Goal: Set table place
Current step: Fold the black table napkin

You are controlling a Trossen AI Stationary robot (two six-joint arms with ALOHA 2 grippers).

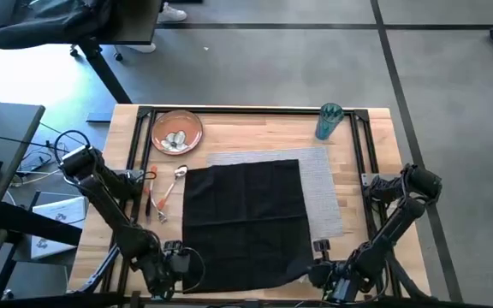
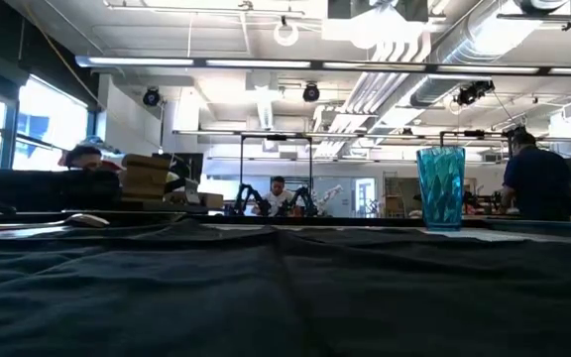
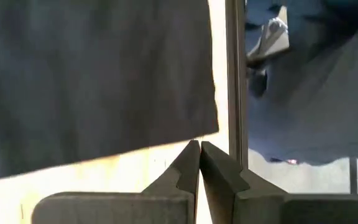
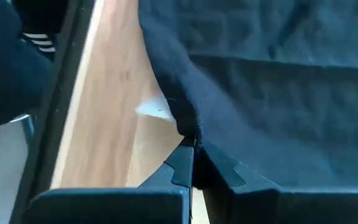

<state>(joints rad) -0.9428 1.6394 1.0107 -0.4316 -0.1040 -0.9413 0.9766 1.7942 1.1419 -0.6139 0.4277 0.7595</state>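
Black napkin (image 1: 245, 218) spread over grey placemat (image 1: 322, 192) at centre of table (image 1: 362, 137), both near corners attended.

Pinched tight on one near napkin corner by right gripper (image 4: 194, 163), at 5 o'clock; probably for folding or dragging. Left gripper (image 3: 200, 163) closed at 7 o'clock, just clear of cloth, holding nothing. Plate (image 1: 176, 132) noted at 11 o'clock, cup (image 1: 328, 121) at 1, cutlery (image 1: 165, 190) at 9, all unset.

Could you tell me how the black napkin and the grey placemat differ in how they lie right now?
The napkin is black cloth and lies on top; the placemat is grey and woven, mostly covered, showing only along the far edge and right side. The napkin's near corner is pinched by the right gripper; the placemat is held by neither gripper. The left gripper is shut beside the napkin. Both are spread flat on the table.
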